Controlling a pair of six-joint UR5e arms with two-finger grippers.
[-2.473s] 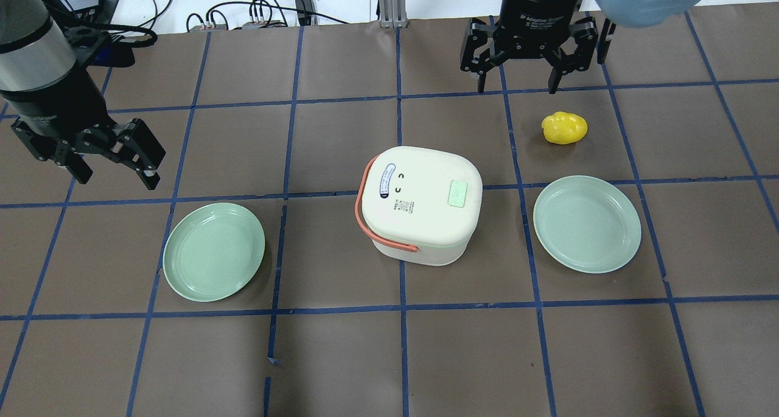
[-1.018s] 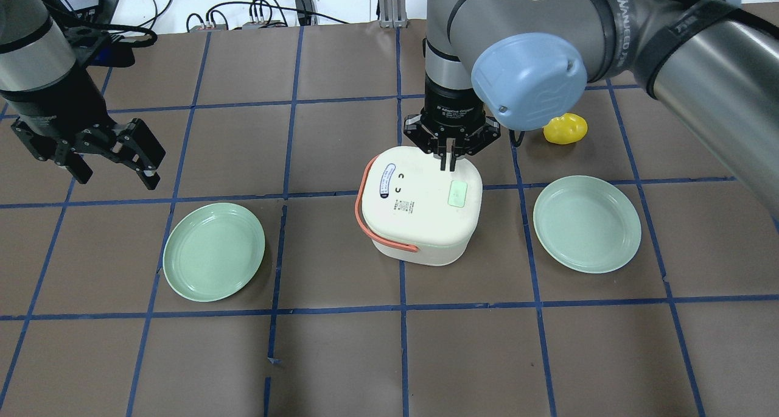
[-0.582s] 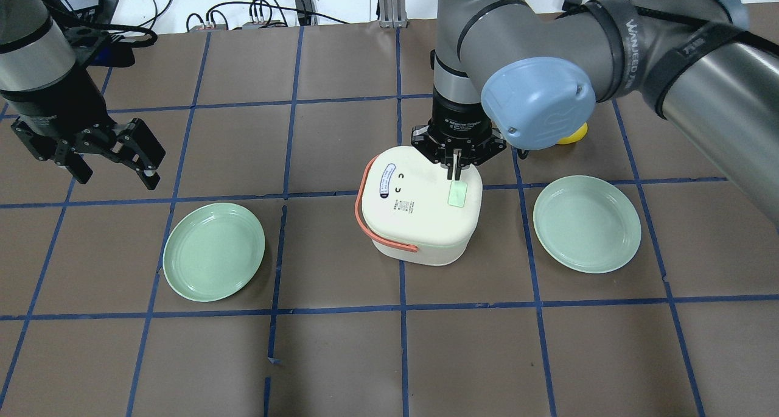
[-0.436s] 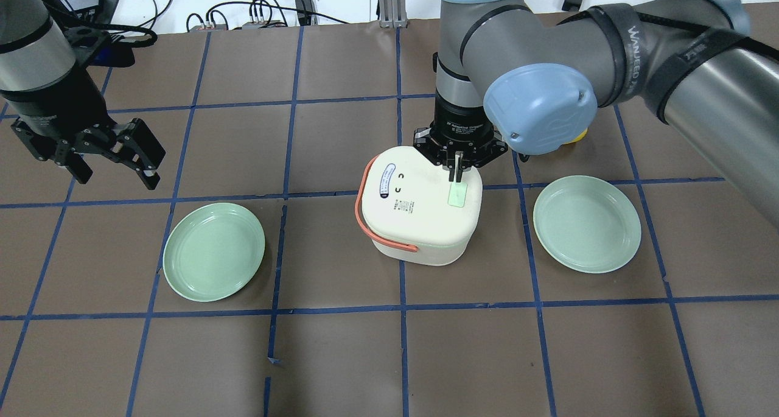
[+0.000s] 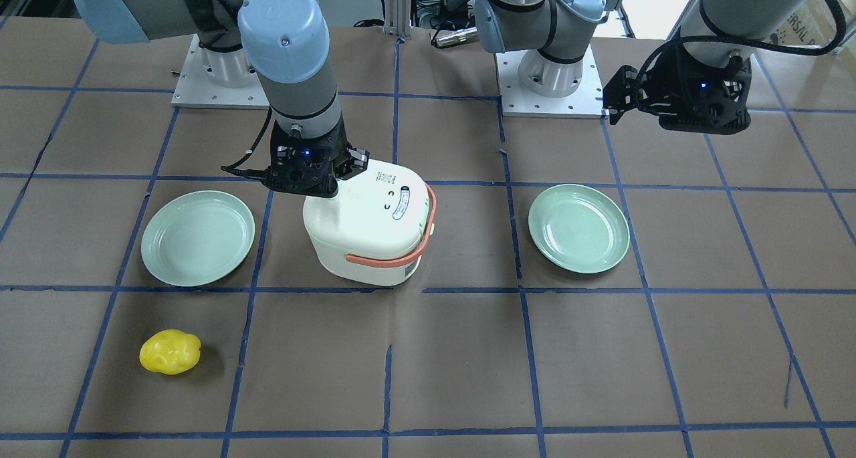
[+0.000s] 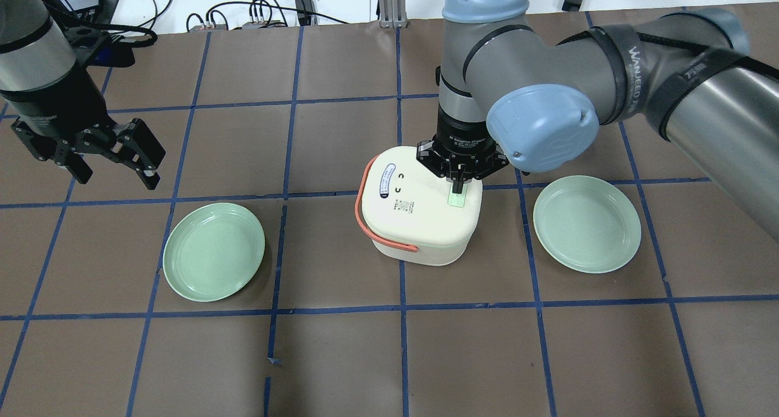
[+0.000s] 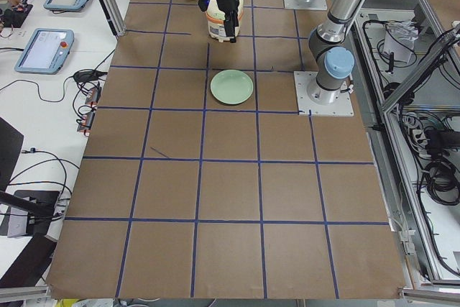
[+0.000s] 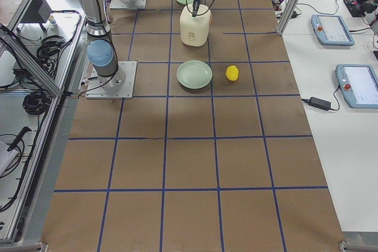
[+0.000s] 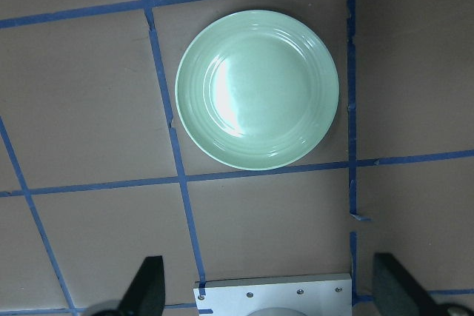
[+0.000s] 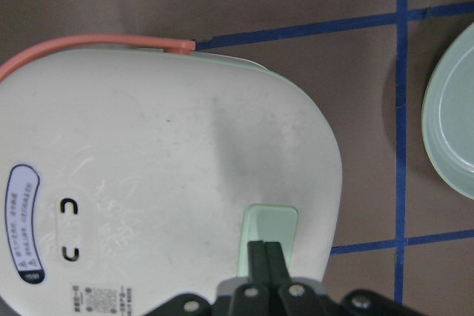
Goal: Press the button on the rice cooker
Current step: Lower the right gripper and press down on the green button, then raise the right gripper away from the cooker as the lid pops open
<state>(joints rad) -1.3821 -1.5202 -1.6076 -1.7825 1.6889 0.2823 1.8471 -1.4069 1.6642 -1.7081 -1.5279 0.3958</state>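
The white rice cooker (image 6: 420, 222) with an orange handle stands mid-table. Its pale green button (image 6: 456, 199) sits on the lid's right side. My right gripper (image 6: 457, 184) is shut and empty, pointing straight down, with its closed tips on the far end of the button. The right wrist view shows the joined fingertips (image 10: 264, 255) on the green button (image 10: 272, 221). The front view shows the cooker (image 5: 368, 231) with the right gripper (image 5: 334, 177) over its lid. My left gripper (image 6: 114, 172) is open and empty, hovering far to the left.
A green plate (image 6: 213, 251) lies left of the cooker and another (image 6: 586, 223) lies right of it. A yellow toy pepper (image 5: 170, 352) lies beyond the right plate; my right arm hides it in the overhead view. Cables lie along the table's back edge.
My right arm swung in from the back right, shut its fingers, moved over the cooker lid and came down onto the green button. The left arm has not moved.
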